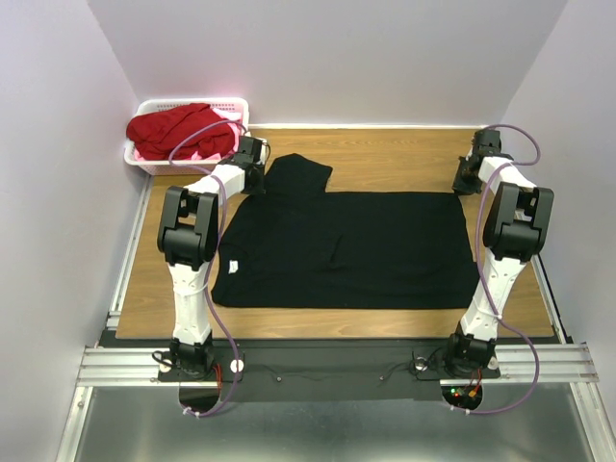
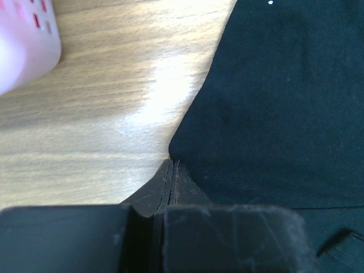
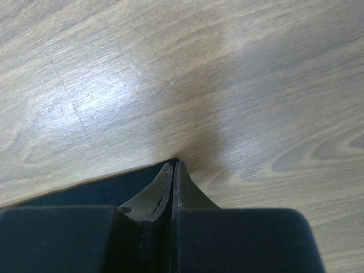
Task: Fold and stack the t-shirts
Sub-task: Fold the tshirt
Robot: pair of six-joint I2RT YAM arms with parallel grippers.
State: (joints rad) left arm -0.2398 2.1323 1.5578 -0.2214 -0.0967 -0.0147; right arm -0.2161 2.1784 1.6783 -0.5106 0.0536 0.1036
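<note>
Left end effector [image 2: 172, 165]: I am pinching it fully closed on the black t-shirt [image 1: 356, 250] at its far-left edge.
Right end effector [image 3: 173, 164]: I am clamping it closed on the shirt's far-right corner.
Black t-shirt: it is lying spread flat across the worktop [image 1: 385, 154].

The big shirt [image 1: 346, 250] is showing plain black with one tiny pale mark [image 1: 234, 266], possibly light blue though too small to be sure, and the table [image 1: 385, 154] is showing light brown wood grain. The slotted basket [image 1: 159, 167] is looking white, holding a red shirt [image 1: 178, 123] and pink cloth [image 1: 214, 142], while purple cables [image 1: 525, 133] are trailing along white arms [image 1: 191, 298] with black joints.
</note>
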